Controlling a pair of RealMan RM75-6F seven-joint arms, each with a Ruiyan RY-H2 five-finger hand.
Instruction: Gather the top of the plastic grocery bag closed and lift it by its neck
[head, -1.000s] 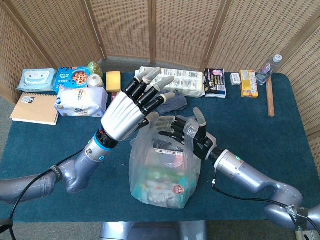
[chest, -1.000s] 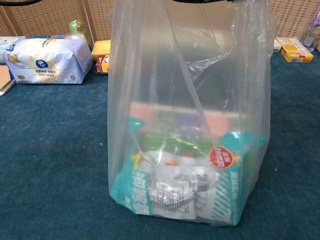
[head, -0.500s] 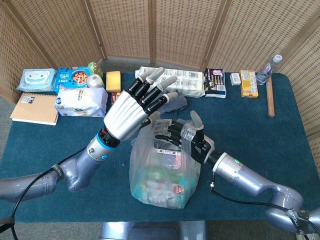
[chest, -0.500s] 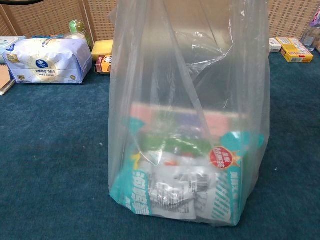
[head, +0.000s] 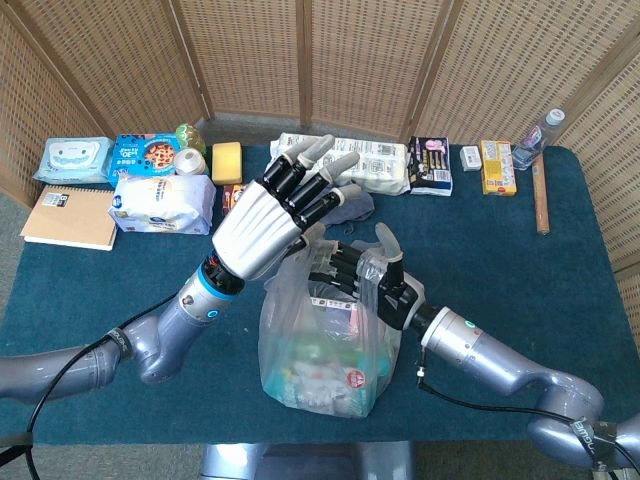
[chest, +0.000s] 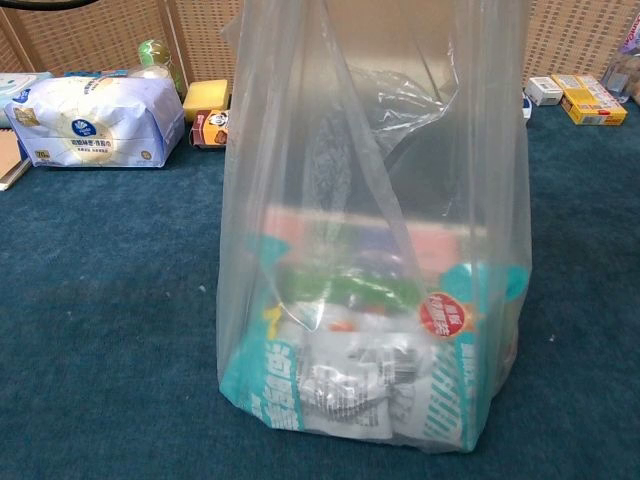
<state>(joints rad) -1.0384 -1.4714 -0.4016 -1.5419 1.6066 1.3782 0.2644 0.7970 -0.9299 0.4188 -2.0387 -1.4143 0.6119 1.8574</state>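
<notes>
Nearest the robot, the plastic grocery bag stands upright on the blue table, its base flat and full of packaged goods, so it is not lifted. From the chest camera its clear walls rise out of the top of the picture, wide apart rather than drawn into a neck.

In the head view, the right hand is at the bag's far right rim. Its fingers reach in over the mouth with film draped about them, and the thumb stands up outside. It appears to be open rather than pinching the rim, though the plastic blurs the contact and I cannot tell for sure. The left hand hovers above the left side of the mouth, palm down, fingers spread, with the bag's left rim caught on its thumb.

Judging by this, the gathering step has only begun. The next move calls for the left hand to come down onto the near rim and sweep it toward the right, bunching the film until one hand can wrap the neck.

Farther back lie a tissue pack and other packets.
</notes>
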